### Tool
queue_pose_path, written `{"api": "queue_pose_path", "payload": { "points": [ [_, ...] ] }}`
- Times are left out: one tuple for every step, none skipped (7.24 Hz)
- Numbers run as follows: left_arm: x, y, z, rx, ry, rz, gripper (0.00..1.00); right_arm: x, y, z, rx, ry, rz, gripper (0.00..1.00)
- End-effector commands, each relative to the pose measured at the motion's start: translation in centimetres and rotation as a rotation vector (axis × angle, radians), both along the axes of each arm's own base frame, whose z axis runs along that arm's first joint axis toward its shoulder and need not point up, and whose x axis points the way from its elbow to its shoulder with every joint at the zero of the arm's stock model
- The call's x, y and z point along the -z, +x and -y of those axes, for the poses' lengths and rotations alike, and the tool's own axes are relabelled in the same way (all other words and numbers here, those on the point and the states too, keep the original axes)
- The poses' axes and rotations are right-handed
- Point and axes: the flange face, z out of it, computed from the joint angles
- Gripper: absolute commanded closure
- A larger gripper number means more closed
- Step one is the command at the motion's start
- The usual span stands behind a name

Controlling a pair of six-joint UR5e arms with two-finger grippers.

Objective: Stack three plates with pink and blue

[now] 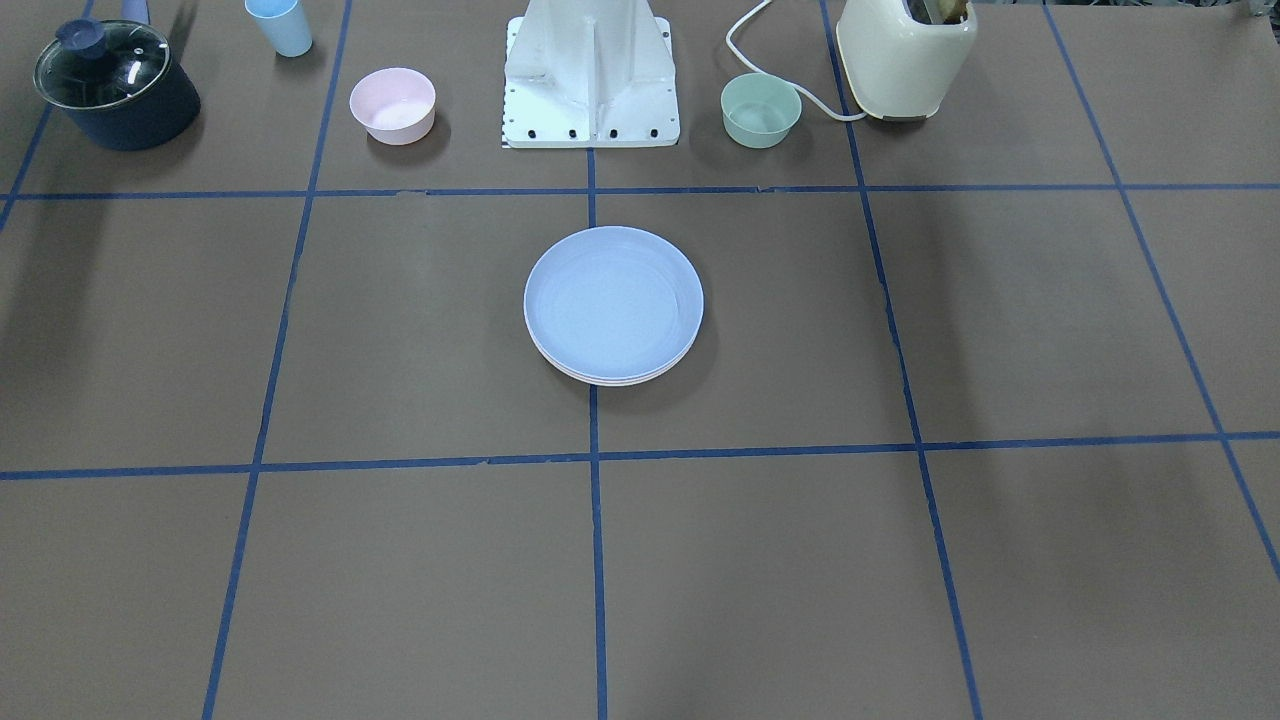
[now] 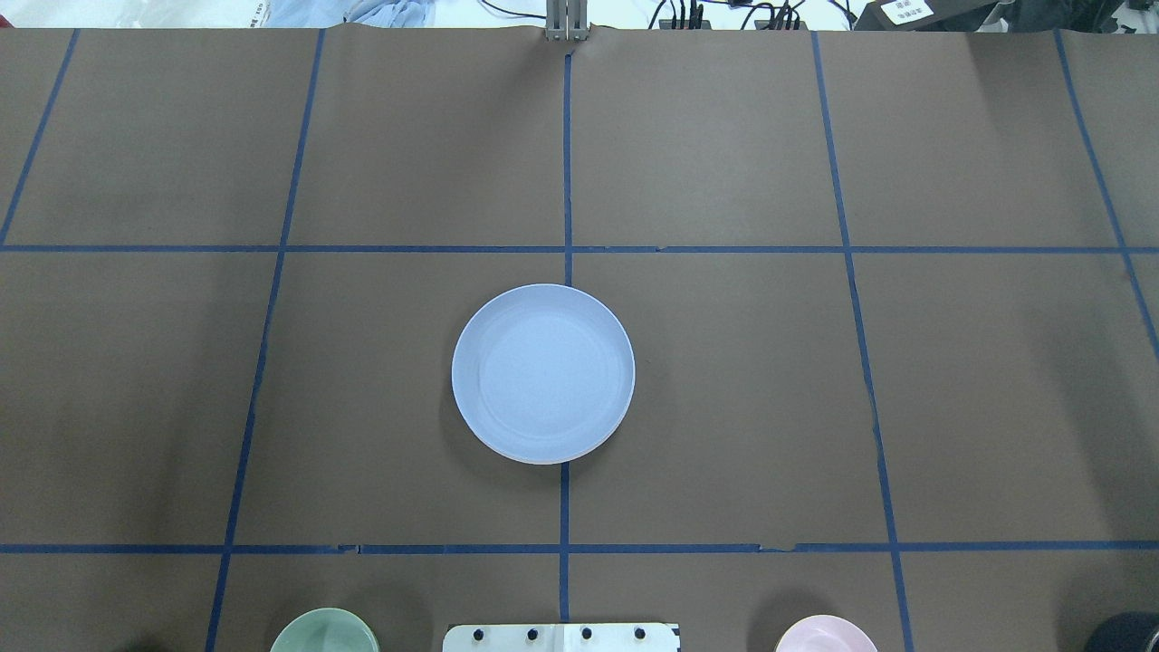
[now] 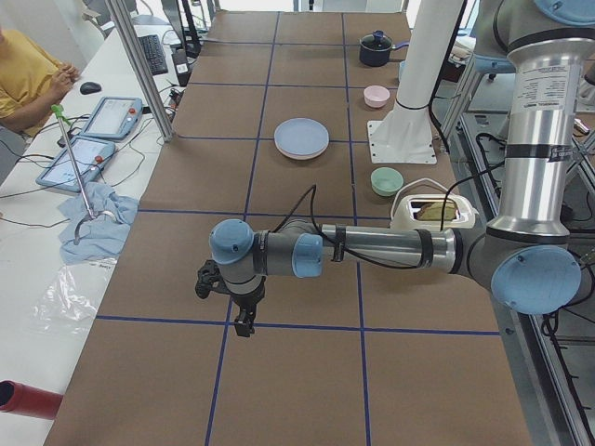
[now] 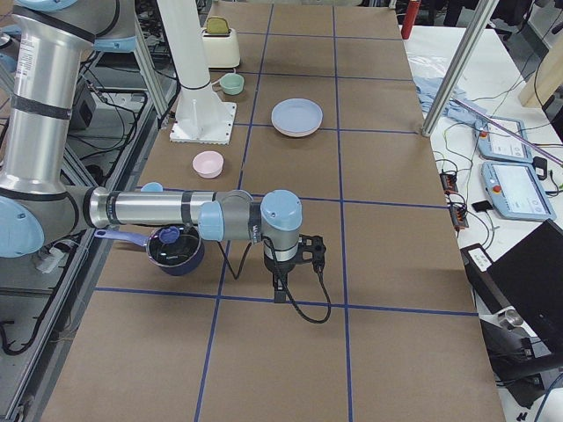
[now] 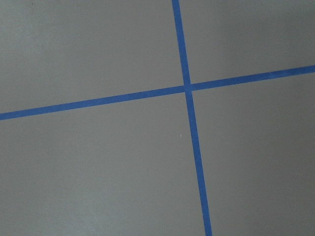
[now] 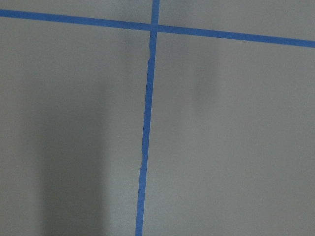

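The light blue plate (image 1: 613, 300) lies on top of a stack at the table's centre; it also shows in the overhead view (image 2: 541, 371). Pale rims (image 1: 610, 380) of plates under it peek out at its front edge; I cannot tell their colours apart. The stack also shows in the side views (image 3: 300, 137) (image 4: 296, 116). My left gripper (image 3: 244, 321) hangs over bare table far from the stack, and so does my right gripper (image 4: 279, 290). Both show only in the side views, so I cannot tell whether they are open or shut. The wrist views show only table and blue tape.
A small pink bowl (image 1: 392, 104) and a small mint-green bowl (image 1: 761, 109) flank the robot base (image 1: 591, 75). A cream toaster (image 1: 905, 55), a lidded dark pot (image 1: 115, 85) and a blue cup (image 1: 280, 25) stand along that edge. An operator (image 3: 23, 74) sits beside the table.
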Motion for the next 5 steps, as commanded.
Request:
{"api": "queue_pose_path", "payload": {
  "points": [
    [-0.1, 0.0, -0.1, 0.001, -0.003, -0.004, 0.0, 0.2, 0.0, 0.0, 0.001, 0.006, 0.002, 0.0],
    [-0.2, 0.0, -0.1, 0.001, -0.005, -0.004, 0.0, 0.4, 0.0, 0.1, 0.001, 0.011, 0.002, 0.0],
    [-0.2, 0.0, -0.1, 0.001, -0.006, -0.005, 0.0, 0.5, 0.0, 0.1, 0.001, 0.012, 0.002, 0.0],
    [-0.7, 0.0, -0.2, 0.001, -0.015, -0.005, 0.0, 0.5, 0.0, 0.1, 0.0, 0.011, 0.002, 0.0],
    [-1.2, 0.1, -0.2, -0.002, -0.025, -0.005, 0.0, 0.5, 0.0, 0.1, -0.001, 0.01, 0.002, 0.0]
  ]
}}
